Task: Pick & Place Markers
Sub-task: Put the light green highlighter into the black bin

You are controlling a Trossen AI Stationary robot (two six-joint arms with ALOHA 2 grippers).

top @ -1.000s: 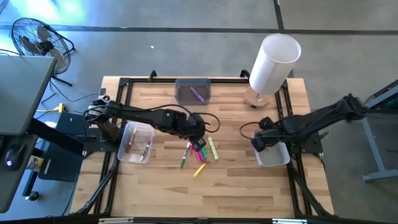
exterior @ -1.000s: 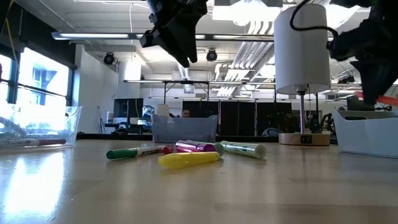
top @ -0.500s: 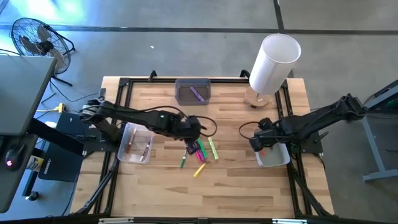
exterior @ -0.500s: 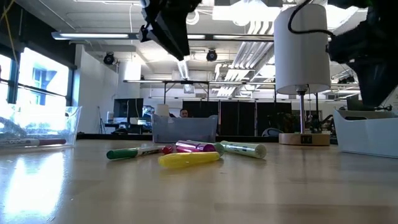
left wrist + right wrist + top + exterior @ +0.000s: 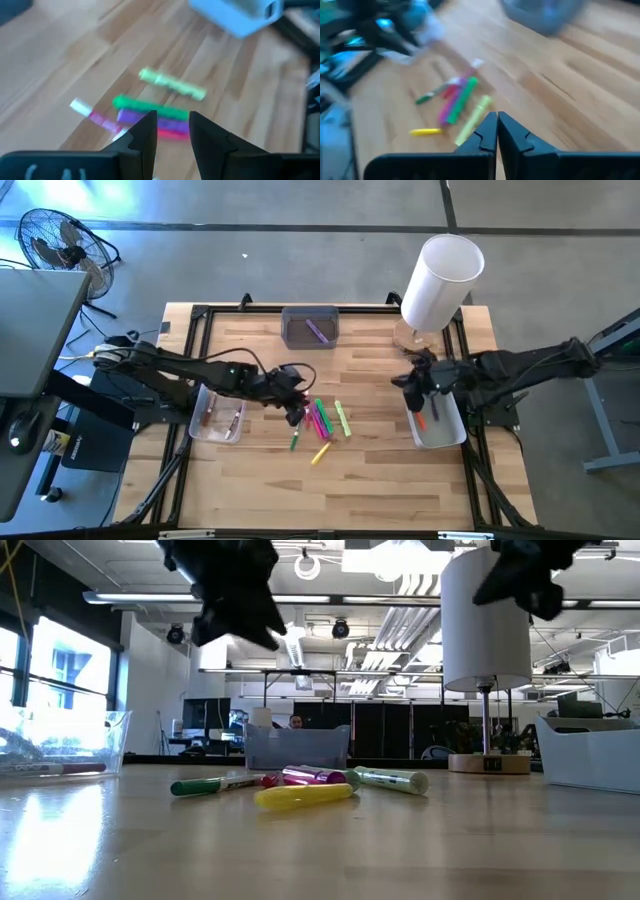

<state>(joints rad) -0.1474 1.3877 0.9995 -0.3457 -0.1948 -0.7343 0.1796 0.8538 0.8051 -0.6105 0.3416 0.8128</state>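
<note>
Several markers [image 5: 322, 423] in green, pink, purple, yellow-green and yellow lie flat in a loose pile mid-table, also low in the table-level view as markers [image 5: 300, 787]. My left gripper [image 5: 295, 414] hovers just left of the pile, open, with nothing between its fingers [image 5: 172, 125]. My right gripper [image 5: 413, 386] is raised at the far end of the white tray [image 5: 456, 438], shut and empty [image 5: 497, 125]. A red marker [image 5: 433, 412] lies in that tray.
A clear bin [image 5: 203, 423] at the left holds a red marker. A grey bin [image 5: 296, 330] at the far edge holds a purple marker [image 5: 317, 330]. A tall white cylinder [image 5: 440, 280] stands on a wooden base at the far right. Bare wood lies near the pile.
My left gripper has drawn back from above the pile toward the table's left edge, sinking a little. My right gripper has risen from over the white tray toward the far edge and tipped up closer to level; a red marker now shows lying in the tray.
</note>
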